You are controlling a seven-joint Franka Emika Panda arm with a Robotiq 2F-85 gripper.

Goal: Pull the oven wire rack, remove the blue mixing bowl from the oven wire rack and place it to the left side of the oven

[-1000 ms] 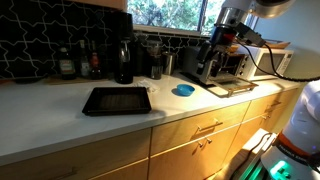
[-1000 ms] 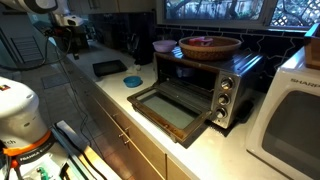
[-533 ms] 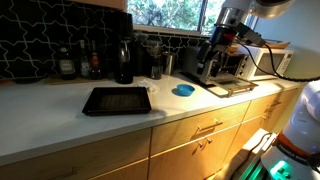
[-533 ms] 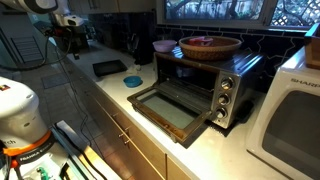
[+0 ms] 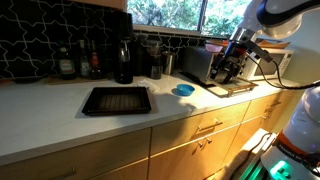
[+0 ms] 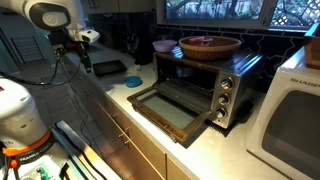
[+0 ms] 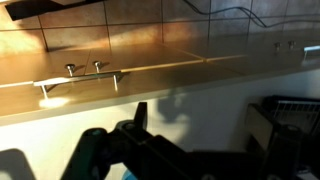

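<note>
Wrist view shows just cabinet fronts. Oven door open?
Observer: Yes, the boxy silver toaster oven has its dark glass door folded down flat.
Operator: Hand near it?
Observer: No, the hand hangs out in front of the light wooden cabinets, touching nothing.
Operator: Rack pulled out?
Observer: No wire rack sticks out over the door; the cavity is too dark to show a bowl.

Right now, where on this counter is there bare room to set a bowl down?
The widest bare counter lies beyond the black baking tray, away from the oven. A smaller patch sits between that tray and the blue dish. Crowded: bottles along the backsplash, and the open door fills the oven's front.
</note>
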